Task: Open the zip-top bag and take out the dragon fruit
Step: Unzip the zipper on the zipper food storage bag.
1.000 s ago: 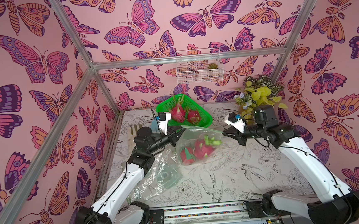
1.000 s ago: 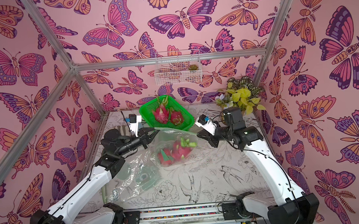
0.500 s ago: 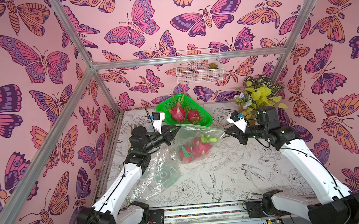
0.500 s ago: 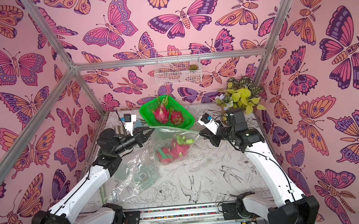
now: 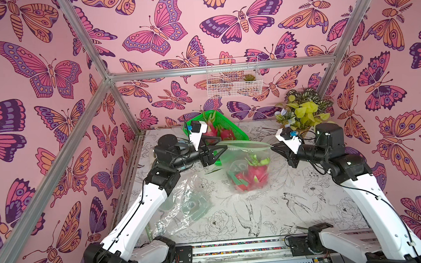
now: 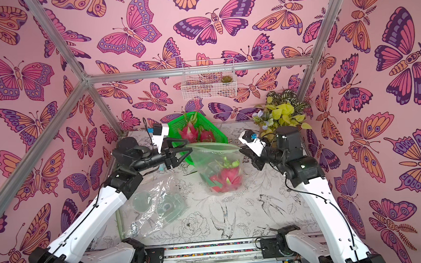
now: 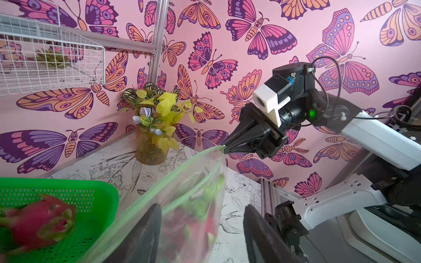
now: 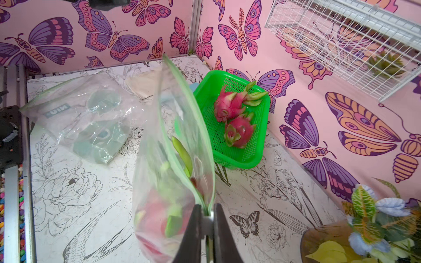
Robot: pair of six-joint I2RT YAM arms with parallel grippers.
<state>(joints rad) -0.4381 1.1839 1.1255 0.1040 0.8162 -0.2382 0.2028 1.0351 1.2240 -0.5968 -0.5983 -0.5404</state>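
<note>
The left arm (image 5: 143, 202) and right arm (image 5: 360, 190) are stretched level from seven and five o'clock, the zip-top bag (image 5: 244, 157) with the dragon fruit (image 5: 254, 176) inside is hung by its three-o'clock corner from the pinched-shut right gripper (image 5: 272, 146), and the left gripper (image 5: 220, 147) is spread, empty, at its nine-o'clock end.

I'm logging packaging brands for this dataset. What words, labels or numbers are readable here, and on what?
"NIU": pale letters on a small blue-grey label on the empty clear bag; any further characters are unclear.
Green printing elsewhere on that bag: too blurred to read.
zip-top bag and green basket: no readable text.
</note>
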